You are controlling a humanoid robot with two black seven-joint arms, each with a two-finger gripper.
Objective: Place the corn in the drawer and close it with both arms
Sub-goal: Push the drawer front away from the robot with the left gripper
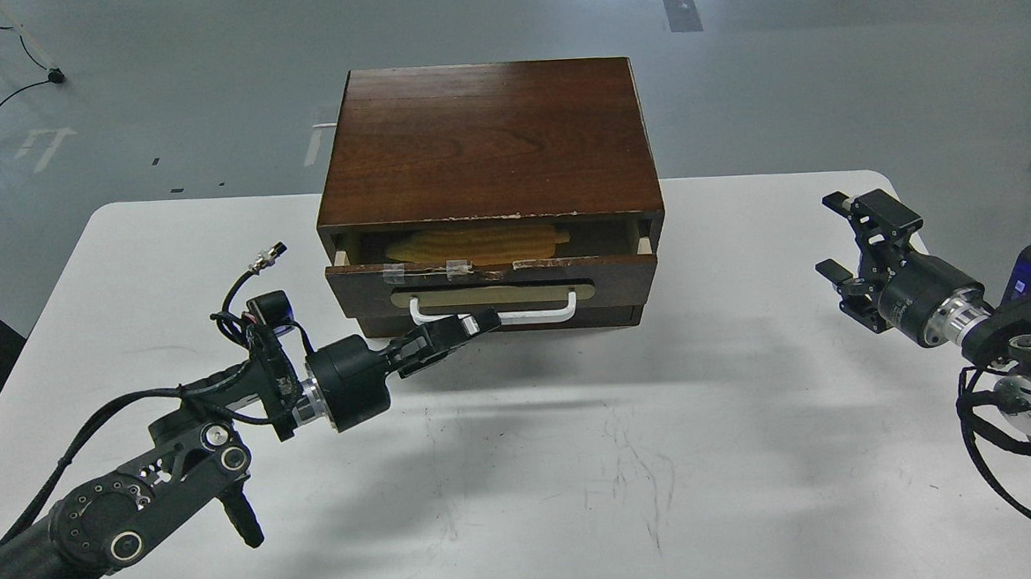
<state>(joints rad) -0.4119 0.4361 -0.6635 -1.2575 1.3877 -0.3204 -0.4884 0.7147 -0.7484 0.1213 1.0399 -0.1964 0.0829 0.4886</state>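
White tabletop point(525, 465) is occupied by a dark brown wooden cabinet point(486, 141). The drawer point(490, 282) is seen pulled out only slightly, its taped top edge chipped. The corn point(476, 243) is seen lying lengthwise inside it, in shadow. The left pincer point(460, 328) is held with fingers pressed together, just before the white handle point(492, 313). The right pincer point(844, 241) is spread, well apart from the drawer.

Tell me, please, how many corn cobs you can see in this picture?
1. The corn lies inside the partly open drawer, along its width, just behind the front panel. The cabinet's top hides the back of the drawer, so more could lie unseen there.
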